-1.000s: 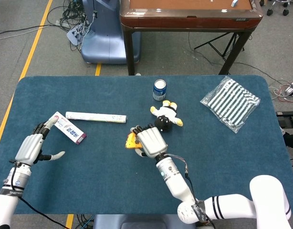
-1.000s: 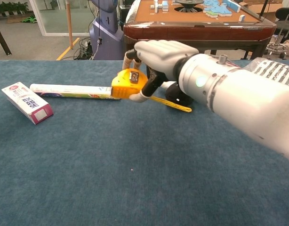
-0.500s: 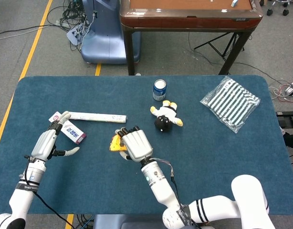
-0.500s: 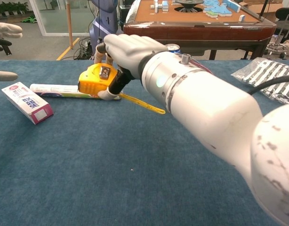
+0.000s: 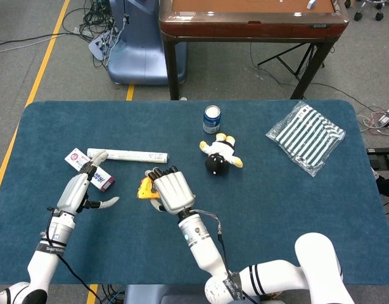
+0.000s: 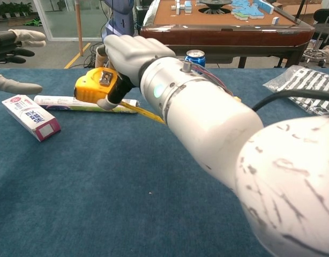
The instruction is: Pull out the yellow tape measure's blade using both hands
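My right hand [image 5: 170, 190] [image 6: 129, 53] grips the yellow tape measure [image 5: 146, 187] [image 6: 92, 85] above the blue table, left of centre. A short length of yellow strap [image 6: 143, 111] trails from the case toward the right, under my forearm. My left hand [image 5: 83, 187] [image 6: 14, 42] is open, fingers spread, a short way left of the tape measure and apart from it. In the chest view only its fingers show at the left edge.
A red and white box [image 5: 90, 168] [image 6: 30, 116] and a long white tube [image 5: 128, 155] [image 6: 68, 102] lie near my left hand. A blue can [image 5: 211, 118] [image 6: 195, 55], a plush toy [image 5: 220, 154] and a striped bag [image 5: 306, 135] [image 6: 304, 85] sit further right.
My right hand has carried the tape measure leftward across the table. My left hand has moved right and forward, closing the gap to it.
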